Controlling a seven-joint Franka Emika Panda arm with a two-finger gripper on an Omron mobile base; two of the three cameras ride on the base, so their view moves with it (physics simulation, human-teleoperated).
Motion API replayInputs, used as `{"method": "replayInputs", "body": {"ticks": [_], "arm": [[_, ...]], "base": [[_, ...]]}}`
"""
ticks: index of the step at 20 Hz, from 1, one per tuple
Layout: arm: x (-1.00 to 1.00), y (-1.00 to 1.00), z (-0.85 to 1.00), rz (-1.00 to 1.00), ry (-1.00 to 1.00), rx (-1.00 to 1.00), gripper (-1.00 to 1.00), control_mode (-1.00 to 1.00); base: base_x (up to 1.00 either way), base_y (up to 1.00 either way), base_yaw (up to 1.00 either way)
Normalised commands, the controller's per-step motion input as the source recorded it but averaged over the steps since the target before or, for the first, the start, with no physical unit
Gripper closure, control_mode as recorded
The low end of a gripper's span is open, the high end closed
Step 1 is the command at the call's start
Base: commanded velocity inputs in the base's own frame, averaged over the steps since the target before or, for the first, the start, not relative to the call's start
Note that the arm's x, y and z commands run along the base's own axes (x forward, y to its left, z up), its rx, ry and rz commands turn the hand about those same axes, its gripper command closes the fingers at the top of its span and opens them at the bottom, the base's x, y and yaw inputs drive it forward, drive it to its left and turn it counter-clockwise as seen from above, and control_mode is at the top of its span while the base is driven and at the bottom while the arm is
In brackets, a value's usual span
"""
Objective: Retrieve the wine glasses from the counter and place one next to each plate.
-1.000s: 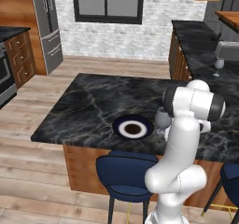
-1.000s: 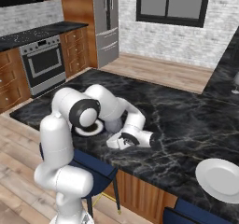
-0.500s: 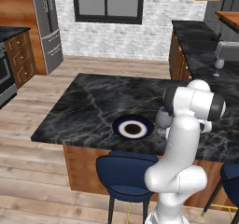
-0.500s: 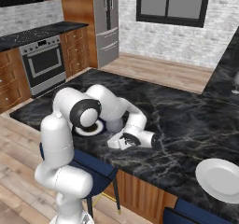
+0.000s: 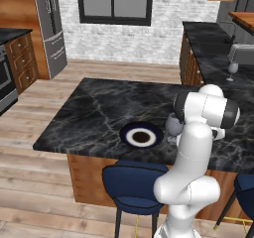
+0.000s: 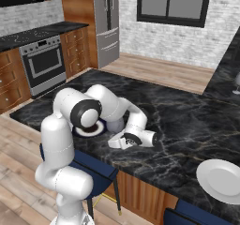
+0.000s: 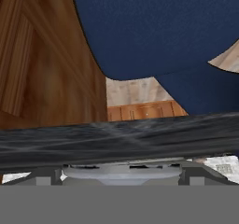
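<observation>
Lay low on the near table (image 5: 89, 113) just beside the dark blue plate (image 5: 141, 136), pincer (image 6: 112, 143) spread wide. Stood well apart on the far table (image 5: 211, 58): one wine glass (image 5: 230, 73).

The blue plate (image 5: 141, 136) lies flat at centre frame on the counter (image 5: 89, 113). The white plate (image 6: 221, 181) lies lower right. One glass (image 5: 231, 71) stands upright, upper right.

I can't read any text, label, brand, number or sign in my views
</observation>
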Motion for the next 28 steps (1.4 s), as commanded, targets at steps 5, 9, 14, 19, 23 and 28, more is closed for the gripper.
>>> {"method": "replayInputs", "body": {"ticks": [5,9,14,19,23,28], "arm": [[-0.02,-0.15,-0.03,0.00,-0.02,0.00,-1.00,-1.00],[0.00,0.02,0.00,0.00,0.00,-0.01,-1.00,-1.00],[-0.13,0.12,-0.04,0.03,0.00,0.00,-1.00,-1.00],[-0.12,0.36,-0.12,0.07,0.00,-0.01,-1.00,-1.00],[-0.08,0.17,-0.16,0.00,0.00,-0.02,-1.00,-1.00],[0.15,0.02,-0.16,0.00,0.02,0.01,-1.00,-1.00]], "base": [[0.00,0.00,0.00],[0.00,0.00,0.00],[0.00,0.00,0.00],[0.00,0.00,0.00],[0.00,0.00,0.00],[0.00,0.00,0.00]]}}
